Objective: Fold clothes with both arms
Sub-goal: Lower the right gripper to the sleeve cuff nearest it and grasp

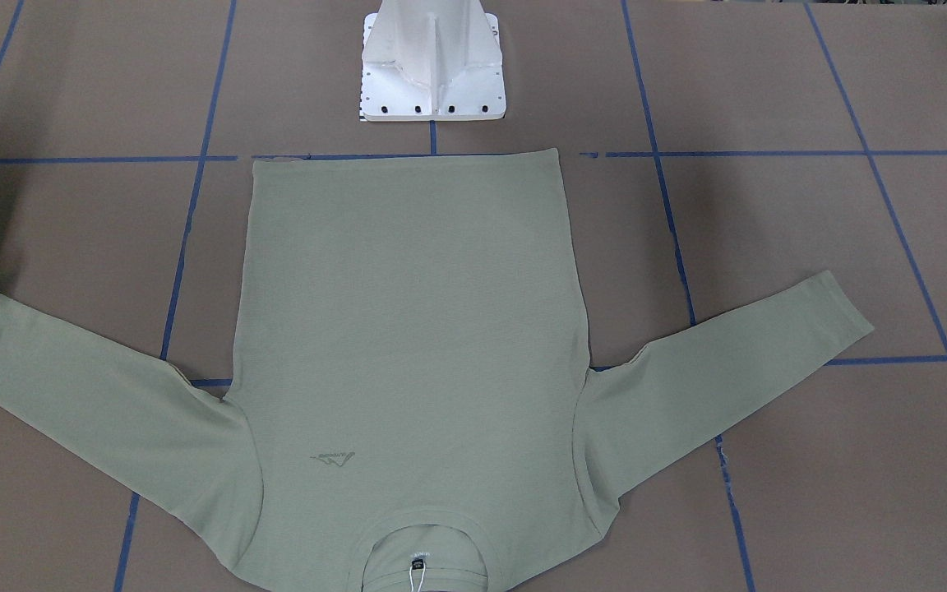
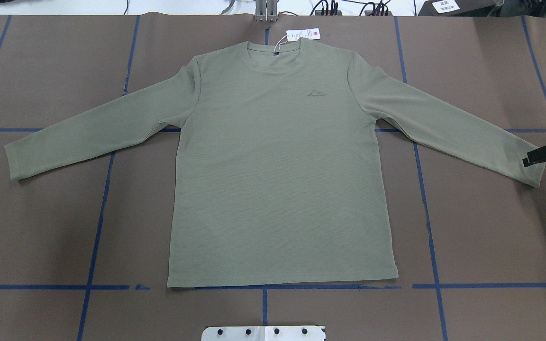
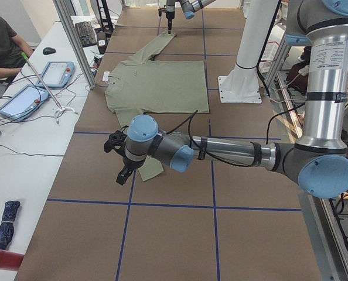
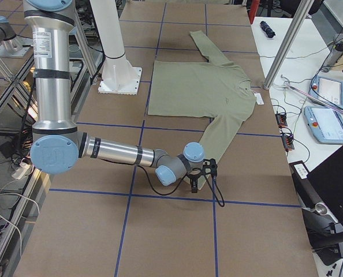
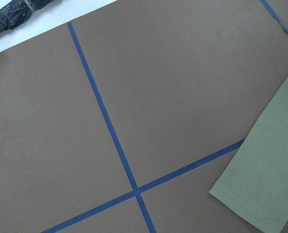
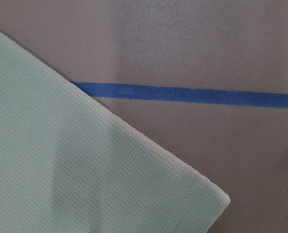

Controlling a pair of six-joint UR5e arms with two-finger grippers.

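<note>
The sage-green shirt (image 2: 282, 180) lies flat and face up on the brown table, with both sleeves spread and its collar on the far side from the robot's base. Its white hang tag (image 2: 303, 34) rests beyond the collar. My right gripper (image 2: 533, 157) hovers low at the cuff of the sleeve on that side (image 6: 86, 170); I cannot tell whether it is open or shut. My left gripper (image 3: 120, 170) shows only in the exterior left view, just beside the other cuff (image 5: 265, 184), so I cannot tell its state either. Both cuffs lie flat.
Blue tape lines (image 2: 424, 199) grid the table. The white pedestal base (image 1: 432, 74) stands at the shirt's hem side. A person (image 3: 1, 47) sits at a white side desk with tablets (image 3: 21, 99) and a folded umbrella (image 5: 18, 14) near the left arm.
</note>
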